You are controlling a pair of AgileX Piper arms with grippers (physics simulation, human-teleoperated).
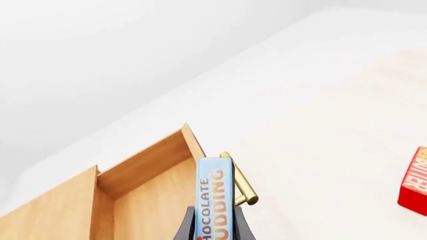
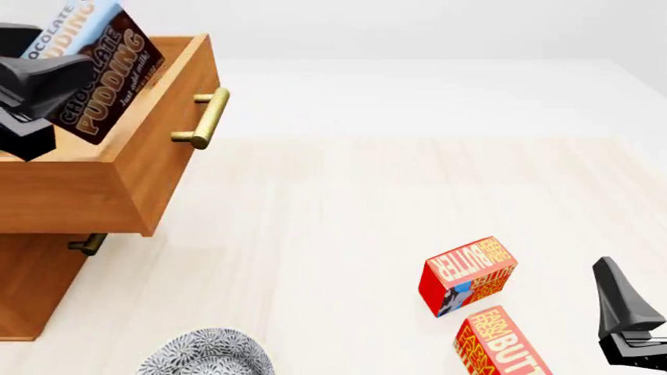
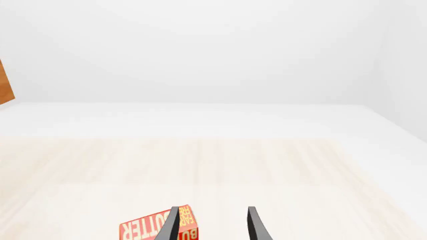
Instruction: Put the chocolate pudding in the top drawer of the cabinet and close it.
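My left gripper (image 2: 55,76) is shut on the chocolate pudding (image 2: 109,69) and holds it tilted over the open top drawer (image 2: 165,176) of the cabinet (image 2: 31,291) at the far left. The box's lower end sits at about the drawer's rim. The drawer is pulled out, with its brass handle (image 2: 205,119) facing right. In the left wrist view the pudding (image 1: 215,187) stands between my fingers over the drawer's inside (image 1: 143,202). My right gripper (image 2: 625,316) is open and empty at the near right, also in its wrist view (image 3: 212,226).
Two red butter boxes (image 2: 469,273) (image 2: 508,344) lie on the table near my right gripper; one shows in the right wrist view (image 3: 150,229). A patterned dish (image 2: 208,357) sits at the front edge. The lower drawer's handle (image 2: 89,244) shows below the open drawer.
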